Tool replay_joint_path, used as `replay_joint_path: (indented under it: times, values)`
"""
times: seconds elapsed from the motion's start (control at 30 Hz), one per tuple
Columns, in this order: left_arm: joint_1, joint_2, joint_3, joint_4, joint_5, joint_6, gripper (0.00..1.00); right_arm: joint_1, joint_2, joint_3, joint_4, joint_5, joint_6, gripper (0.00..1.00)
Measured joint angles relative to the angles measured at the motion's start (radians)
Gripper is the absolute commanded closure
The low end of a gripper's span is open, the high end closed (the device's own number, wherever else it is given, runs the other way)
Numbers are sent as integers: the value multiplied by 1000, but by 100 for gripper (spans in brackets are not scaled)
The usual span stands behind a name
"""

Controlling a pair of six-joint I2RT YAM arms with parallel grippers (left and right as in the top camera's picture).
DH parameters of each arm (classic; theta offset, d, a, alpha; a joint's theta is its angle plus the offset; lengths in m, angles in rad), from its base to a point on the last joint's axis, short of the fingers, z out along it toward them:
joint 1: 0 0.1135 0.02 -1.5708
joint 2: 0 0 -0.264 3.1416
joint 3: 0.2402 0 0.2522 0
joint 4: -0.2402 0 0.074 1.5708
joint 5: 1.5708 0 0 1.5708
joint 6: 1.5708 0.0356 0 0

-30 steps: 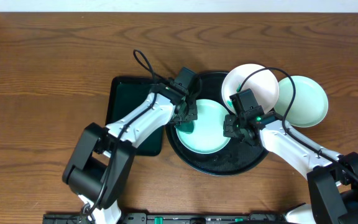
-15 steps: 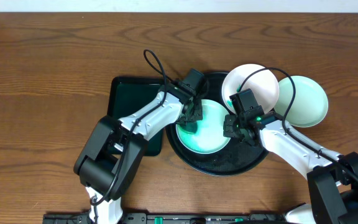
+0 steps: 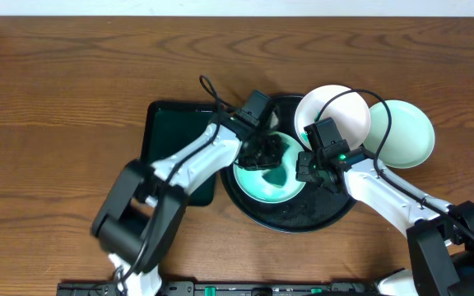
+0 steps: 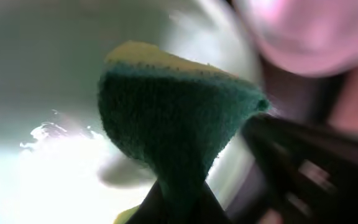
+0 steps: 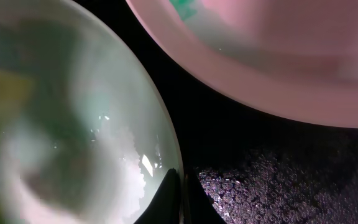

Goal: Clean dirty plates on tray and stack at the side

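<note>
- Your tray [image 3: 290,220] holds one green plate [image 3: 276,187]; a white plate [image 3: 336,111] overlaps its rim.
- A second green plate [image 3: 406,131] lies beside, on the table [image 3: 56,99].
- The left gripper [image 3: 262,153] pinches a sponge [image 4: 173,124] on the green plate.
- The right gripper [image 3: 307,171] clamps that plate's rim.

Out at one o'clock the left gripper [image 3: 262,154] clamps a green-yellow sponge [image 4: 173,118]; just right of it, the right gripper [image 3: 307,171] pinches a mint-green round plate [image 3: 280,187].

Dark green rectangular tray [image 3: 167,127], flat on brown wooden table [image 3: 56,99], green-and-yellow sponge [image 4: 173,118] bent into a fold
</note>
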Motion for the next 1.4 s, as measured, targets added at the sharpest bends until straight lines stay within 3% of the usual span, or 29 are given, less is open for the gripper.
replay_joint_path:
  times: [0.23,0.33,0.53,0.77,1.4]
  values:
    - [4,-160,1,-84,-98,5,93,0,0,0,0,0,0,99]
    - [4,-153,-3,-126,-160,5,93,0,0,0,0,0,0,98]
    - [4,-150,-27,-135,-213,5,93,0,0,0,0,-3,-10,89]
    - [4,-150,-31,-134,-248,5,93,0,0,0,-1,-4,-44,96]
    - [0,-45,-38,-110,-411,12,93,0,0,-1,-15,-4,-95,92]
